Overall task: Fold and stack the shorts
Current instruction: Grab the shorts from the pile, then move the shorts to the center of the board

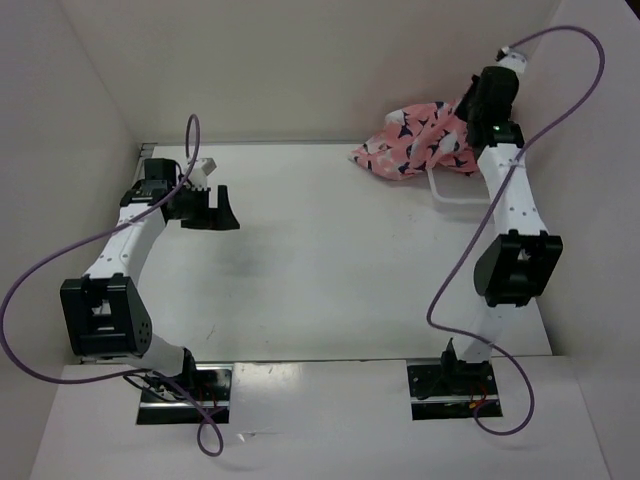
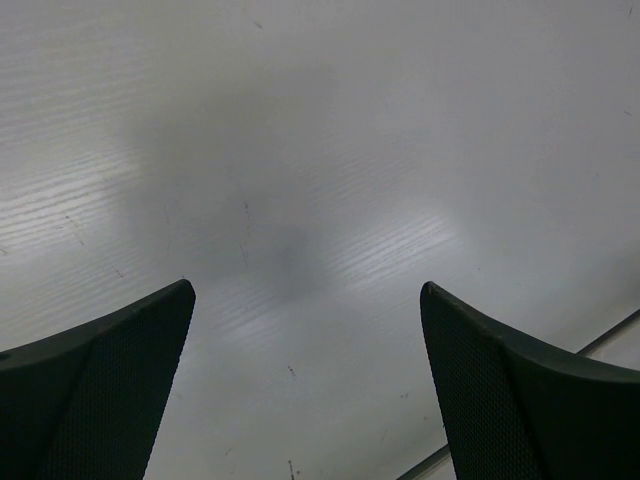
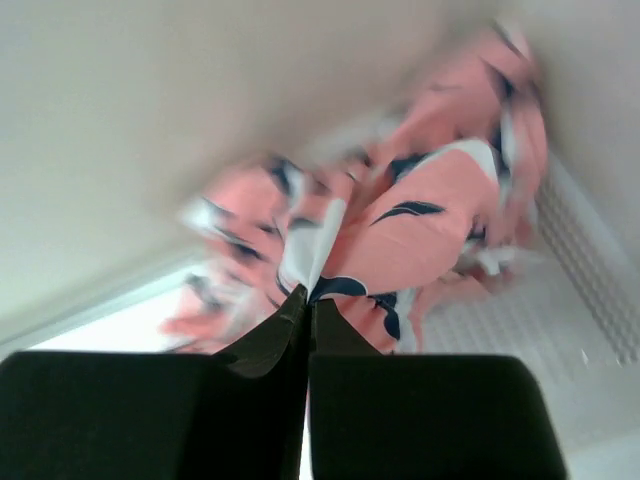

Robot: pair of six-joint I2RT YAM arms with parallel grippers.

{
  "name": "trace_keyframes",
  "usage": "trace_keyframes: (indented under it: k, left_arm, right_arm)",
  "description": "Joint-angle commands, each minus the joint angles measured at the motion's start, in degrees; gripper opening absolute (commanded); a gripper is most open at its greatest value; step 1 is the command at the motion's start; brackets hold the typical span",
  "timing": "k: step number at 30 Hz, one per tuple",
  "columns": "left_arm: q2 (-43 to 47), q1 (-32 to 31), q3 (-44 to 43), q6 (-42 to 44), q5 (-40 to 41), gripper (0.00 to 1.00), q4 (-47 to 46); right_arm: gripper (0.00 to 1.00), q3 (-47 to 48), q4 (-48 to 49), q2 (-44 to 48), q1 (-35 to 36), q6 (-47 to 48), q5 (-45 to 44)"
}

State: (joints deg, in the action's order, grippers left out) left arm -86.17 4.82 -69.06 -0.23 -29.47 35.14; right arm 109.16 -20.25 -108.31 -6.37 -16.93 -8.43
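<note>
White laminate forms the surface (image 1: 330, 260), closed in by pale panels on its left, far and right sides. Two arms rise from the near edge. The left arm (image 1: 120, 250) bends up the left side, and the right arm (image 1: 515, 215) reaches to the far right corner. The shorts (image 1: 415, 140), salmon pink with navy and white shapes, hang bunched in the air from the right claw in that far right corner, unfolded. They are held up above a white mesh basket (image 3: 590, 270), whose mesh shows to the right of the cloth in the right wrist view. A thin white piece sticks out at the cloth's near side in the overhead view. The left claw (image 2: 305, 290) hangs over the bare left part of the surface with its dark fingers (image 2: 110, 380) spread wide and nothing between them, well apart from the shorts. The right claw (image 3: 308, 295) is pressed closed, its two tips meeting on a fold of the shorts, with pink cloth bunched just beyond them. That view is blurred, so finer detail of the grip cannot be made out.
</note>
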Motion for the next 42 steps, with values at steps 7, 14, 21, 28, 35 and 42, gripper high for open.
trace_keyframes:
  k: [7, 14, 21, 28, 35, 42]
  left_arm:
    - [5.9, 0.1, 0.9, 0.2, 0.4, 1.00, -5.5]
    - [9.3, 1.9, 2.1, 0.2, 1.6, 1.00, -7.1]
    - [14.2, 6.3, 3.1, 0.2, 7.1, 1.00, -8.8]
    - [15.5, 7.5, 5.2, 0.2, 8.9, 1.00, -8.8]
    - [14.4, 5.0, 6.6, 0.2, 10.1, 1.00, -5.1]
    - [14.4, -3.6, 14.1, 0.2, 12.8, 1.00, 1.2]
  right_arm:
    - [0.00, -2.8, 20.4, 17.5, 33.5, 25.4, -20.1]
    - [0.00, 3.9, 20.7, 15.5, 53.2, 28.4, -16.5]
    - [0.00, -0.2, 18.9, 17.9, 59.0, 17.6, -8.1]
    - [0.07, -25.7, 13.2, 25.2, 50.9, 5.5, -12.8]
    - [0.84, -41.9, 9.8, 29.8, 41.4, -7.7, 0.3]
    - [0.80, -53.1, 10.3, 35.1, 39.3, -10.1, -3.5]
